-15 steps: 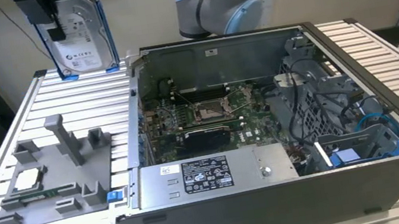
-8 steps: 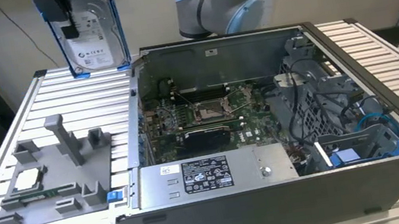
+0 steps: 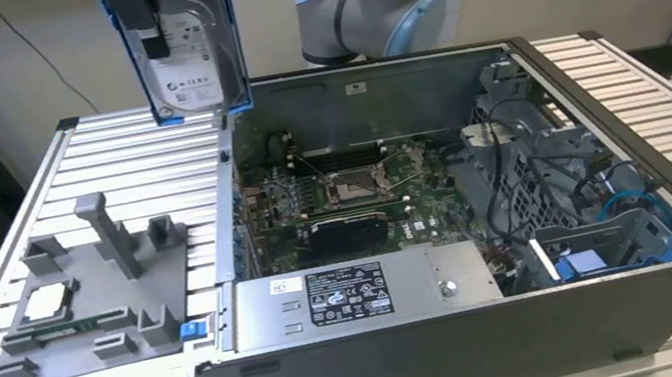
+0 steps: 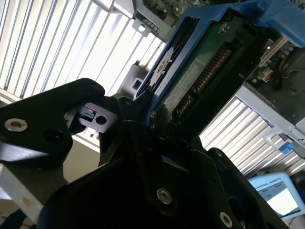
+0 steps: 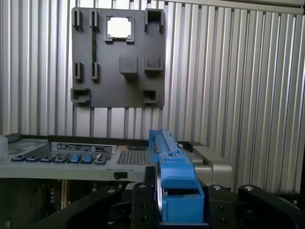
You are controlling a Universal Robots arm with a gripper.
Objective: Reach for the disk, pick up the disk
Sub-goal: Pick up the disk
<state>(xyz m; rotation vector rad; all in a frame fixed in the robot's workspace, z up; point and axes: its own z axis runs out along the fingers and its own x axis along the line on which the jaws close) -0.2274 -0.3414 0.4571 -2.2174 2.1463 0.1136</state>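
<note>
Hand [image 3: 154, 35] tight around the disk [image 3: 192, 64]

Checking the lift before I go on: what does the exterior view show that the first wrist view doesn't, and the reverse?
Exterior: the disk hanging high over the table, its white label facing out, the gripper shut on it, and the open case with its board. First wrist: the blue bracket edge-on, the fixture seen from above. Both: disk, fixture, chip.

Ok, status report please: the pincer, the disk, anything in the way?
Pincer shut on the disk. Disk in the air, upright, near a corner of the open computer case. Nothing touches it but the pincer.
</note>
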